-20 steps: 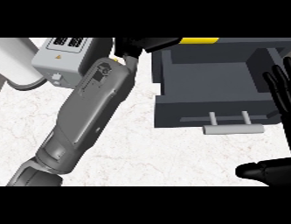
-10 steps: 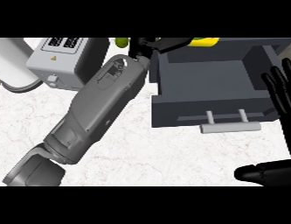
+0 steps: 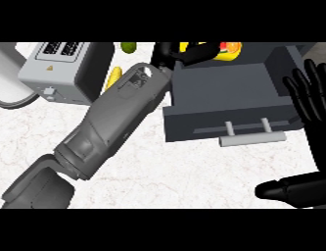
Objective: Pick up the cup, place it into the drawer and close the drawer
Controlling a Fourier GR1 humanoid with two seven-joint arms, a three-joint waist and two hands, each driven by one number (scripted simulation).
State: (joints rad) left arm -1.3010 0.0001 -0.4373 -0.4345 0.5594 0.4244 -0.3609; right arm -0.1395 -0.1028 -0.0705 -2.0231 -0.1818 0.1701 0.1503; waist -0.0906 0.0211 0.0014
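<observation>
The left robot hand (image 3: 173, 54) grips a yellow cup (image 3: 225, 53) at the far edge of the open drawer (image 3: 223, 93). The right robot hand (image 3: 317, 98) rests open.

You are looking down at a kitchen. A white, marble-veined stone counter top (image 3: 158, 166) is spreading across the view, and a light grey metal toaster with dark slots in its top (image 3: 53, 68) is standing at the counter's upper left. Just beside it, a long yellow piece of fruit (image 3: 115, 78) and a small round green one (image 3: 128, 47) are lying, and a dark grey box-shaped drawer (image 3: 230, 98) with a pale bar handle (image 3: 252, 139) is sitting open at the right
</observation>
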